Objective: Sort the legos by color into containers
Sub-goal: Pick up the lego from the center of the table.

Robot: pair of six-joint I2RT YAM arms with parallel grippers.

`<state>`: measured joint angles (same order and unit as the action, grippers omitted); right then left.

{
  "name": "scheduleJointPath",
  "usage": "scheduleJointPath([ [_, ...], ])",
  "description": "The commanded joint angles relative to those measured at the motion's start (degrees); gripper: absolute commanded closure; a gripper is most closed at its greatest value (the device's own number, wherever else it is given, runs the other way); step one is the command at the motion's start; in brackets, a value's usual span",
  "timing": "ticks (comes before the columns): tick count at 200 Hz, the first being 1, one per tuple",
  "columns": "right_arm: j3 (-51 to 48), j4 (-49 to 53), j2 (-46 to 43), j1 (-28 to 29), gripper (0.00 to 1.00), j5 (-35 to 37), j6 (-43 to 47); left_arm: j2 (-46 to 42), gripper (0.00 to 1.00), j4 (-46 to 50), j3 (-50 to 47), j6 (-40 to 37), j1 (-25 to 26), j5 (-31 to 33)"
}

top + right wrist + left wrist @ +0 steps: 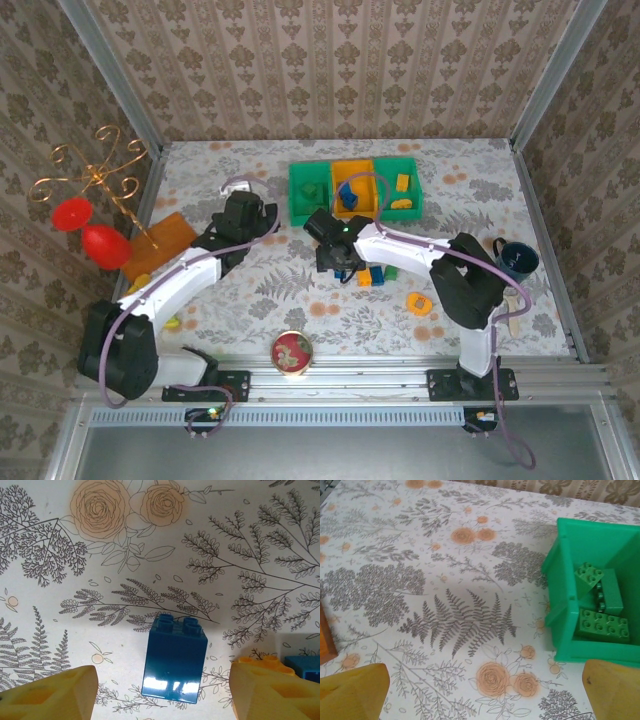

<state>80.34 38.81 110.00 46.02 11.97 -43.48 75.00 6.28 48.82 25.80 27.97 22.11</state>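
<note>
Risk: the blue brick (175, 662) may skid or tip as you close. It sits nearer one finger than the other, so one pad would land first and shove it.
Neighbours: an orange-yellow brick (260, 661) looks to be just beside that nearer finger, with a second blue brick (303, 666) past it. Drift that way and you'd knock them, or pinch two at once.
Bin mix-up: watch this one. The left green bin (295, 195) holds green bricks (602, 622), the orange bin (352, 166) holds a blue piece and the right green bin (418, 190) holds orange-yellow ones. My read is that blue goes in the orange bin, so matching brick to bin colour would spoil the sort.
Right end effector (162, 692): wide open and gripping nothing. Its fingers straddle the blue brick, with a gap on each side.
Right arm: it reaches from the near edge, right side, in to the middle of the tabletop (260, 290), elbow raised and wrist angled down.
Left end effector (485, 695): open and empty, with bare tabletop between its fingers. It hovers close to the left green bin.
Left arm: stretched on a diagonal from the near left corner toward the far edge.
Brick location: middle of the tabletop, apart from the containers lined up at the centre of the far edge.
</note>
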Motion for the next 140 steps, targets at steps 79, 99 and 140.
scheduleJointPath([
  [79, 2.7, 1.54, 4.99, 0.3, 0.4, -2.08, 0.76, -1.17, 0.0, 0.31, -2.41, 3.54, -1.53, -3.04],
  [99, 4.03, 1.92, 6.34, 0.34, 0.44, -2.06, 1.37, -1.17, 0.0, 0.31, -2.41, 3.6, -1.56, -3.1],
  [140, 6.32, 3.23, 9.06, 0.34, 0.48, -1.9, 2.04, -1.13, 0.0, 0.65, -2.5, 3.91, -3.14, -3.12],
])
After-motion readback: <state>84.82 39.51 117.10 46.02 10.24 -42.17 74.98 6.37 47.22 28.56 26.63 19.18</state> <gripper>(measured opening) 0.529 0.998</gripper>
